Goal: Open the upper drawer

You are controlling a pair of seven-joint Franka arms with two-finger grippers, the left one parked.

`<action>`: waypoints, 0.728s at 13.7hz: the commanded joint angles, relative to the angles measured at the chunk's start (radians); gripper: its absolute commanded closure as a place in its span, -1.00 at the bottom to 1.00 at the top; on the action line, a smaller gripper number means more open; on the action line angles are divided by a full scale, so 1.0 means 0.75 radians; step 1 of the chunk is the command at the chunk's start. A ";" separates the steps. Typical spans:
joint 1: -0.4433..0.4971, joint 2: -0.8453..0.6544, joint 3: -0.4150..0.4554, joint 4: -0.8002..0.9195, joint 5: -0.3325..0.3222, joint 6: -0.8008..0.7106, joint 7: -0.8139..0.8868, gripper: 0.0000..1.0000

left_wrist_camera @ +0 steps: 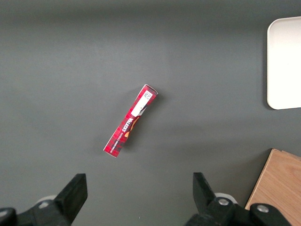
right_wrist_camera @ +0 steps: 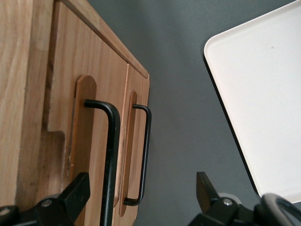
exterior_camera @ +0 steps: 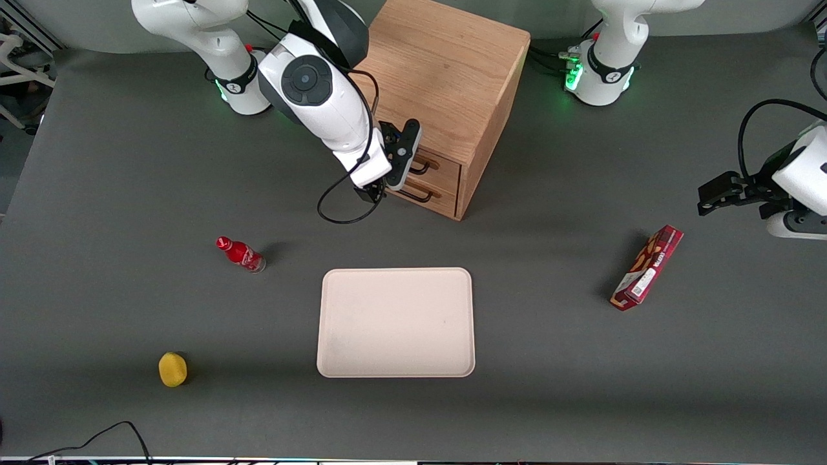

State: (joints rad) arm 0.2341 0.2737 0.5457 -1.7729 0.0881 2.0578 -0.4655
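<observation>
The wooden cabinet stands at the back middle of the table. Its upper drawer is closed, with a black wire handle. The lower drawer with its own handle sits just under it. My right gripper hangs close in front of the drawer fronts, open and empty. In the right wrist view the upper drawer's handle runs between my spread fingers, close to one of them, and the lower handle is beside it. The gripper touches neither handle.
A cream tray lies nearer the front camera than the cabinet. A red bottle and a yellow ball lie toward the working arm's end. A red snack box lies toward the parked arm's end.
</observation>
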 commanded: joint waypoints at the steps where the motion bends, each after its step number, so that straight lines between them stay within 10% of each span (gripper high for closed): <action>1: -0.001 -0.021 0.003 -0.033 0.034 0.024 -0.003 -1.00; 10: 0.007 0.028 0.003 -0.035 0.034 0.050 -0.005 -1.00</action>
State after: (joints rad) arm 0.2336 0.2757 0.5439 -1.7755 0.0951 2.0660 -0.4655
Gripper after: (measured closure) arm 0.000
